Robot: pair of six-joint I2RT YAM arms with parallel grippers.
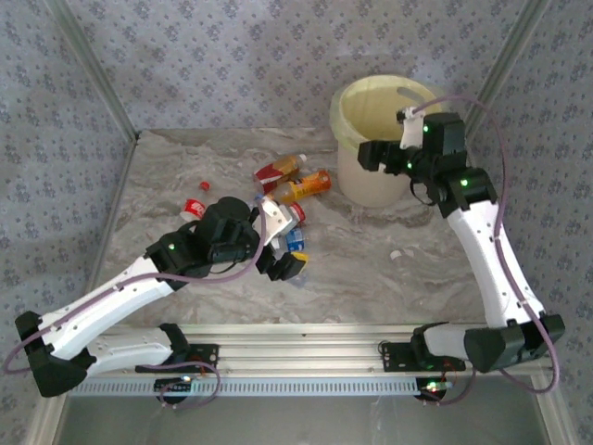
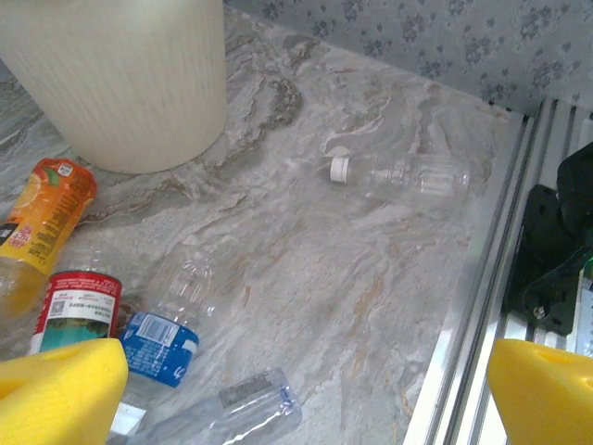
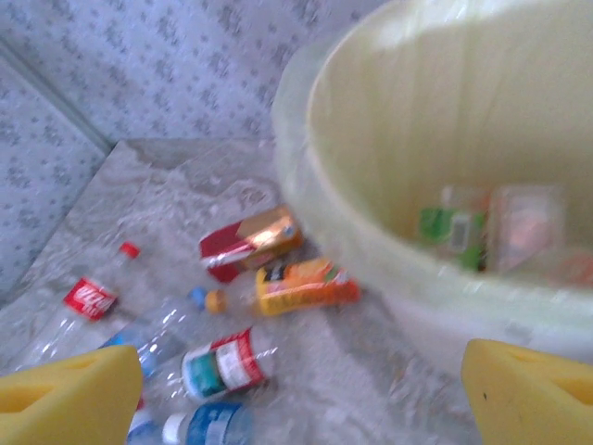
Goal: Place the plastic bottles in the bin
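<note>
Top external: bin [image 1: 380, 139] stands at the far right of the desk [image 1: 371, 278]. The plastic bottles [image 1: 295, 190] lie loose just left of the bin. The right gripper [image 1: 369, 154] is at the bin's near rim. The left gripper [image 1: 283, 264] hangs over the pile left of the bin.

Left wrist: jaws wide apart, empty. Blue-labelled bottle [image 2: 159, 343] lies below them, and a clear bottle [image 2: 398, 174] lies right of the bin.

Right wrist: jaws apart, nothing between. Blurred bottles sit inside the bin.

Judgement: picking step. Next, the right arm must swing back from the bin toward the bottles.
</note>
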